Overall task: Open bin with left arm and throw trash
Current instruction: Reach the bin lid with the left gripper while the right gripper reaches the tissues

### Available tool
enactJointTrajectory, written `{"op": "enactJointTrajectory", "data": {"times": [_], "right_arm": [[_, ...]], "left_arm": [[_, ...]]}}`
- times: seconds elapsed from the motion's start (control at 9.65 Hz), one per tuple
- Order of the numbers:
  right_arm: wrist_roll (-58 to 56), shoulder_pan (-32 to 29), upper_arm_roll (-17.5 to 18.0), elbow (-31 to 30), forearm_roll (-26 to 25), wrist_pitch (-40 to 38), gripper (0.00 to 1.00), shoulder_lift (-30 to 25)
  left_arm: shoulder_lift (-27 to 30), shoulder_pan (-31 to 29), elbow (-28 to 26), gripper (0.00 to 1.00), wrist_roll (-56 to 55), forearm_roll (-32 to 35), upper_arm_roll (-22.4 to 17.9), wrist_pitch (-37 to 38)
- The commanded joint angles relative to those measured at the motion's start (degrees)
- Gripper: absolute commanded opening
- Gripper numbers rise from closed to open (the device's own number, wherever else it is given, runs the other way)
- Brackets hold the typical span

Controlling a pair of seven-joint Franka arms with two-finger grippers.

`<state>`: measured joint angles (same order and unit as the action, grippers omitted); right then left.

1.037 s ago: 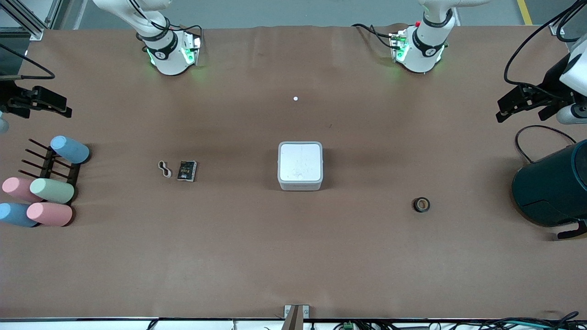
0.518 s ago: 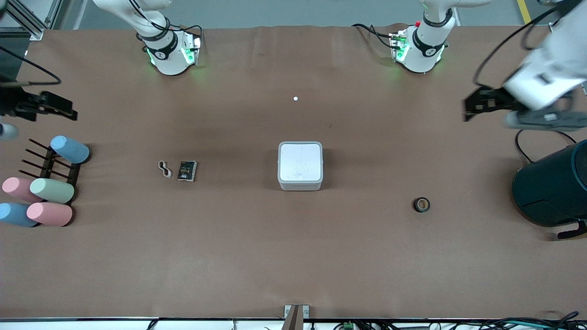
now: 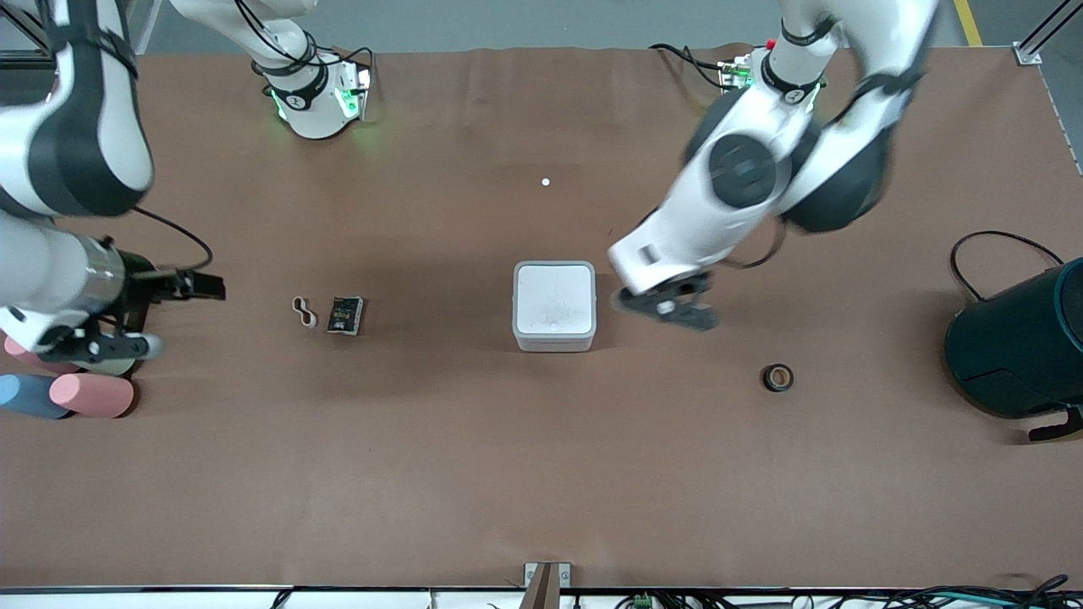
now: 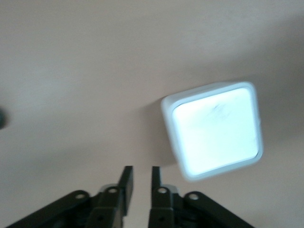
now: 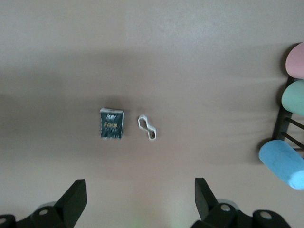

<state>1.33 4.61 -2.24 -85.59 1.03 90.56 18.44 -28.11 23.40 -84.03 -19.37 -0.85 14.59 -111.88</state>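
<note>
Front view: bin (image 3: 554, 305) at mid-table with lid flat and shut, left gripper (image 3: 668, 309) over the table just beside it toward the left arm's end, right gripper (image 3: 182, 288) over the right arm's end near the pastel cylinders (image 3: 91, 395), snack packet (image 3: 345, 315) and looped band (image 3: 304, 312) side by side between there and the bin, tape roll (image 3: 777, 377) nearer the camera edge toward the left arm's end. Left wrist view: fingers (image 4: 126, 179) nearly closed and empty beside the bin (image 4: 213, 130); best to catch the lid's edge, lift gently, avoid shoving the light box. Right wrist view: fingers (image 5: 76, 199) spread wide and empty above packet (image 5: 111, 124) and band (image 5: 147, 127); yellowish print on the packet, unreadable.
</note>
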Motion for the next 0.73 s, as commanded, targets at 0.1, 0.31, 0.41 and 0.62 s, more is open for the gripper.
{"op": "enactJointTrajectory", "data": {"times": [0.1, 0.31, 0.41, 0.62], "right_arm": [[5.3, 4.0, 0.0, -16.2, 0.3, 16.4, 1.0, -1.7], [7.8, 7.0, 0.0, -24.9, 0.3, 32.3, 1.0, 0.8], [7.9, 7.2, 0.0, -26.8, 0.3, 34.7, 1.0, 1.0], [8.2, 8.1, 0.0, -30.5, 0.4, 41.5, 1.0, 2.3]], "left_arm": [[-9.2, 3.8, 3.9, 0.0, -5.1, 0.7, -0.5, -7.7], [-11.2, 4.8, 3.9, 0.0, -6.1, 0.8, -0.7, -10.3], [-11.4, 4.9, 3.8, 0.0, -6.4, 0.8, -0.7, -11.3], [-12.3, 5.9, 3.8, 0.0, -7.4, 0.8, -0.8, -13.6]]}}
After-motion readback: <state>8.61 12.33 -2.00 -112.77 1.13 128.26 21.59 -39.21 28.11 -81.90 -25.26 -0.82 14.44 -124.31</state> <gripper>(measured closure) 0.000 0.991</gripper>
